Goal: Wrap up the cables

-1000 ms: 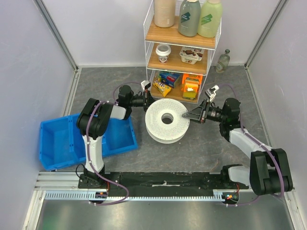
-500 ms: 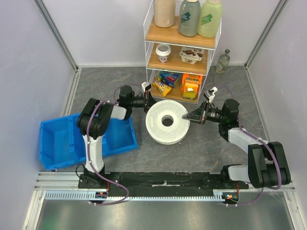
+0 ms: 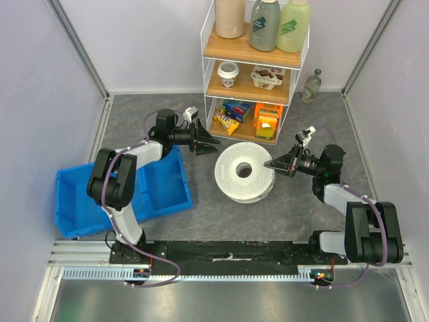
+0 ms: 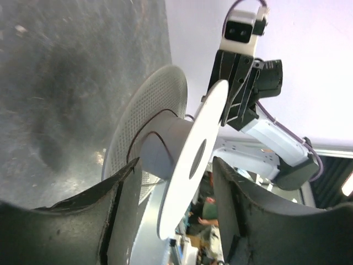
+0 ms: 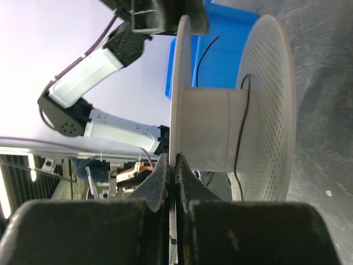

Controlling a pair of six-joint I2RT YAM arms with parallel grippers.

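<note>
Right gripper (image 5: pixel 175 164) pinches spool (image 5: pixel 267 83) flange (cable (image 5: pixel 238 138) circles core).

The spool (image 3: pixel 244 171) is held up above mid-table, the cable (image 5: pixel 238 138) around its core. The bin (image 3: pixel 80 201) sits left of it, the 3-shelf rack (image 3: pixel 255 50) behind — a bottle (image 3: pixel 312 85) just right of that. Left gripper (image 3: pixel 214 144) behind-left, right gripper (image 3: pixel 269 164) on the spool's right rim.

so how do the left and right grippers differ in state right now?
The left gripper is open, fingers spread; the right gripper is pinched shut on the rim of the white spool's upper flange. The left gripper hangs off the spool, touching nothing; the right gripper is in contact at its right edge. Both point inward at the spool from opposite sides.
</note>
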